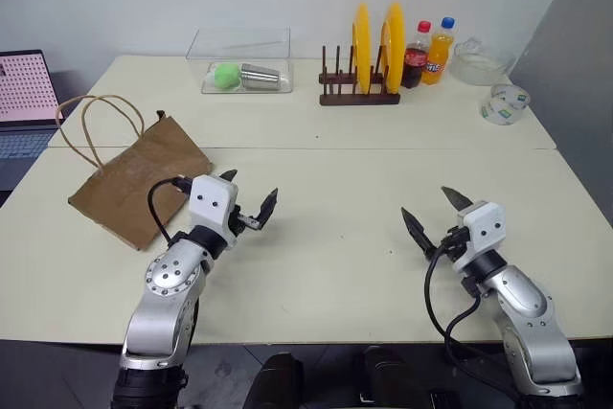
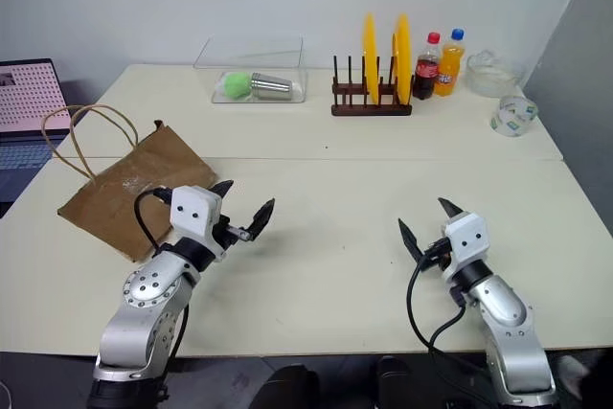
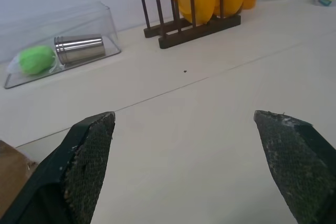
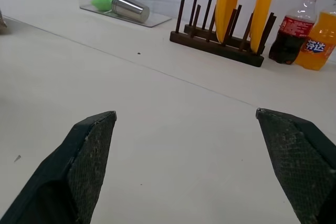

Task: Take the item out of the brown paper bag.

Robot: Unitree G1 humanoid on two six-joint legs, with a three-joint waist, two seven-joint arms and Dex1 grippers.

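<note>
Both tools gape, left tool [image 1: 251, 200] beside brown paper bag [image 1: 134, 184] (flat).

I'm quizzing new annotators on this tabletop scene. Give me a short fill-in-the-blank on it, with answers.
1. The brown paper bag lies flat near the ____ gripper.
2. Both the left gripper and the right gripper have their fingers ____.
3. The wooden rack holds two ____ plates.
4. The metal cup lies beside a ____ ball.

Answers: left; open; yellow; green
</note>
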